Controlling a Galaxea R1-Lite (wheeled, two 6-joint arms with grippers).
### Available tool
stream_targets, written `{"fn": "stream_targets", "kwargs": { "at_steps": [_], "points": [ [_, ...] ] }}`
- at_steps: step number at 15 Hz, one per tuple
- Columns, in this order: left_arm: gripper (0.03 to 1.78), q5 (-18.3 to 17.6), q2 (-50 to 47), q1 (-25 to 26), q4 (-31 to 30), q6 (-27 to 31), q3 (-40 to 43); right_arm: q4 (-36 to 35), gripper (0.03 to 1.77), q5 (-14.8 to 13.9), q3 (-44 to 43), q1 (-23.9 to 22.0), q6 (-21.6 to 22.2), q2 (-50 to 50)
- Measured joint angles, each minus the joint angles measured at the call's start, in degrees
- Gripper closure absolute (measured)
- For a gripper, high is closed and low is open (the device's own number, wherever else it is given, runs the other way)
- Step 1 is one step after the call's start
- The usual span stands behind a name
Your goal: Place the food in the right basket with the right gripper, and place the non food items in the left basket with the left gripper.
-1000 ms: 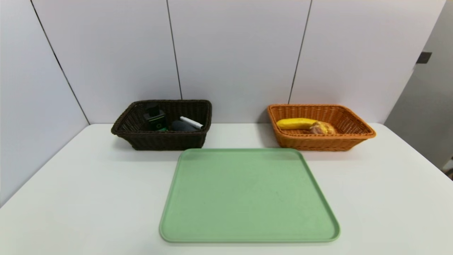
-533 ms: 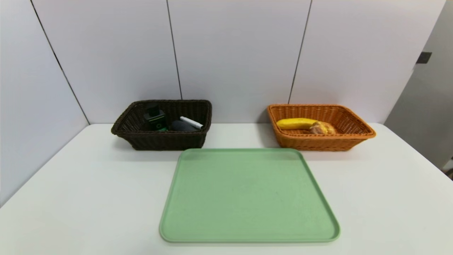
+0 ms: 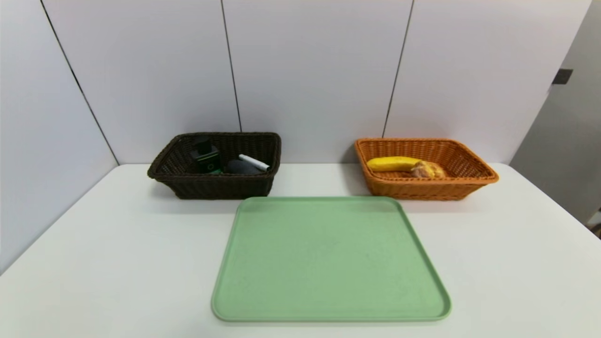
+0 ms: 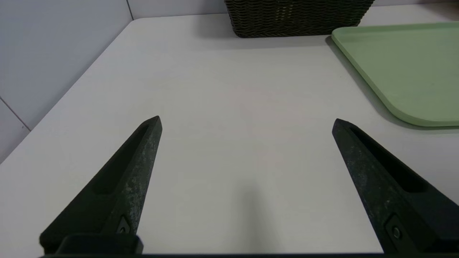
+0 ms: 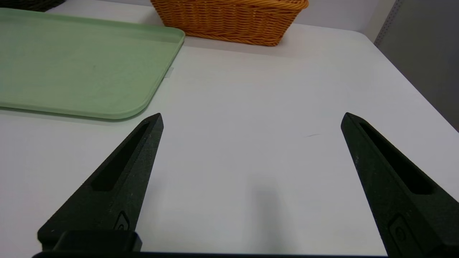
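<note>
A yellow banana (image 3: 392, 163) and a bread roll (image 3: 427, 169) lie inside the orange right basket (image 3: 474, 180) at the back right. The dark brown left basket (image 3: 220, 188) at the back left holds a dark bottle (image 3: 206, 157) with a green label, a white marker pen (image 3: 254, 162) and a rolled grey cloth (image 3: 242, 167). Neither arm shows in the head view. My left gripper (image 4: 246, 122) hangs open over bare table, short of the dark basket (image 4: 297, 18). Over bare table short of the orange basket (image 5: 229, 21), my right gripper (image 5: 252, 120) is open and holds nothing.
A green tray (image 3: 328, 258) with nothing on it lies mid-table in front of both baskets; its corners show as tray (image 4: 405, 68) and tray (image 5: 71, 68). White wall panels close the back and left. The table's right edge (image 3: 554, 206) drops off beside a grey wall.
</note>
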Motion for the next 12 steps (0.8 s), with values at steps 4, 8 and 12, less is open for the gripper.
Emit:
{"fn": "stream_targets", "kwargs": {
  "at_steps": [4, 8, 12],
  "points": [
    [0.12, 0.4, 0.0, 0.0, -0.2, -3.3, 0.0, 0.0, 0.09, 0.0, 0.0, 0.0, 0.1, 0.0],
    [0.12, 0.3, 0.0, 0.0, -0.2, -3.3, 0.0, 0.1, 0.09, -0.5, 0.0, 0.0, -0.2, 0.0],
    [0.12, 0.3, 0.0, 0.0, -0.2, -3.3, 0.0, 0.2, 0.09, -0.5, 0.0, 0.0, -0.1, 0.0]
  ]
}}
